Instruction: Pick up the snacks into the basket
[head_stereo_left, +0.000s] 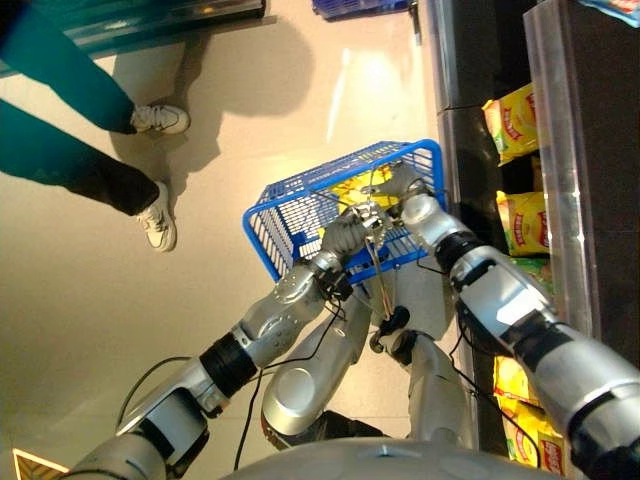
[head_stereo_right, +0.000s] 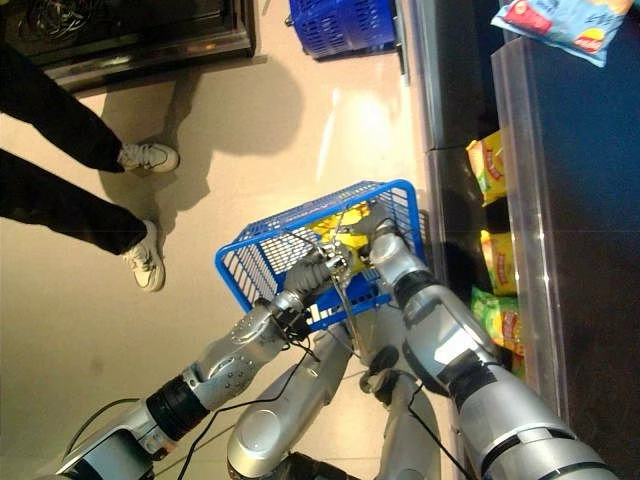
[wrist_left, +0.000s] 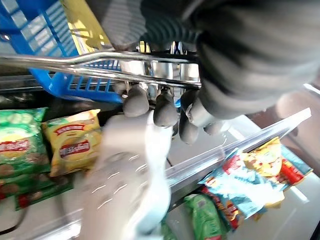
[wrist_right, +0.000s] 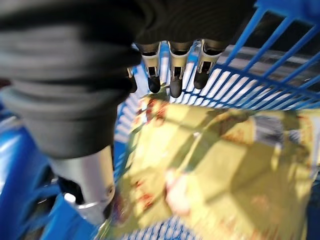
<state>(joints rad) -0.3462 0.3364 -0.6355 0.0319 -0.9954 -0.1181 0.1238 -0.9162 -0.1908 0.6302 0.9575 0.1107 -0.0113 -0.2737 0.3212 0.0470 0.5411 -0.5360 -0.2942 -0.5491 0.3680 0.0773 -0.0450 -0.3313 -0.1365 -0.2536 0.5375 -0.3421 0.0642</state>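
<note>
Fingers (wrist_left: 164, 107) of the left hand (wrist_left: 165, 85) are curled round the basket's metal handle (wrist_left: 75, 65) in the left wrist view, with snack packets on the shelf (wrist_left: 70, 145) past them. In the right wrist view the right hand (wrist_right: 172, 65) hangs with fingers loosely extended and holding nothing, above a yellow snack bag (wrist_right: 210, 165) lying inside the blue wire basket (wrist_right: 280, 65). From the head camera (looking steeply down) the basket (head_stereo_left: 290, 215) hangs beside the shelf (head_stereo_left: 550, 150), and a person's shoes (head_stereo_left: 160, 120) stand well apart on the floor.
</note>
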